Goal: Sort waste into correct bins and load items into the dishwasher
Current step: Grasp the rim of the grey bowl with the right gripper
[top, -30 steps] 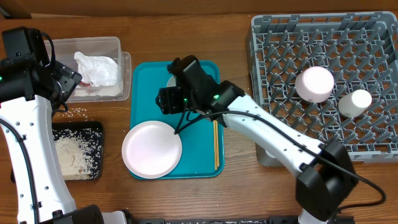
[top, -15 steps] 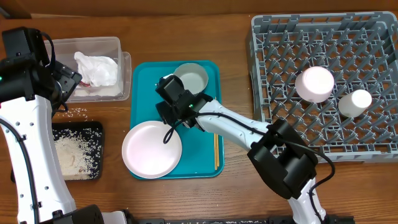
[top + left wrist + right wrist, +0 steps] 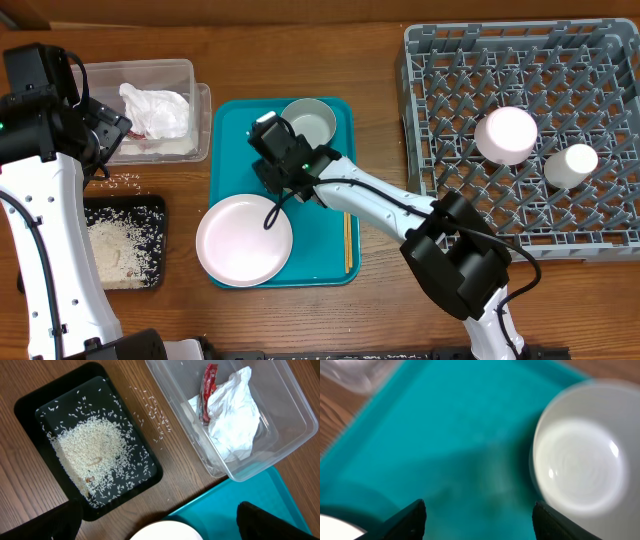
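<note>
Overhead view: the square grey plastic dish rack [image 3: 418, 95] sits on the right of the wooden surface [image 3: 300, 60]. Two pieces are loaded among its pegs, a smaller white dish [image 3: 506, 135] and, just beside it, a white cup [image 3: 571, 165]. At centre lies the flat teal tray [image 3: 325, 215], carrying three things. The grey bowl [image 3: 308, 122] is at the far edge and the large white round plate [image 3: 244, 240] at the near left corner. The thin wooden chopsticks [image 3: 347, 235] lie along the right side.

Over on the left, the clear rectangular plastic tub [image 3: 280, 400] holds the crumpled white paper napkin [image 3: 232, 415], with the small red wrapper [image 3: 207, 390] tucked against it. Beside the tub, the shallow black rectangular tray [image 3: 30, 400] has a heap of white rice [image 3: 90, 455] in it. A scatter of loose grains [image 3: 150, 410] lies on the wood between tray and tub.

The left pincer [image 3: 159, 506] hangs above that corner, spread wide, nothing between its fingers.

The right wrist view is blurred, so fine detail is lost. The right pincer [image 3: 480, 510] is above bare teal, its fingers wide apart and holding nothing. The bowl is up to its right, clear of both fingers.
</note>
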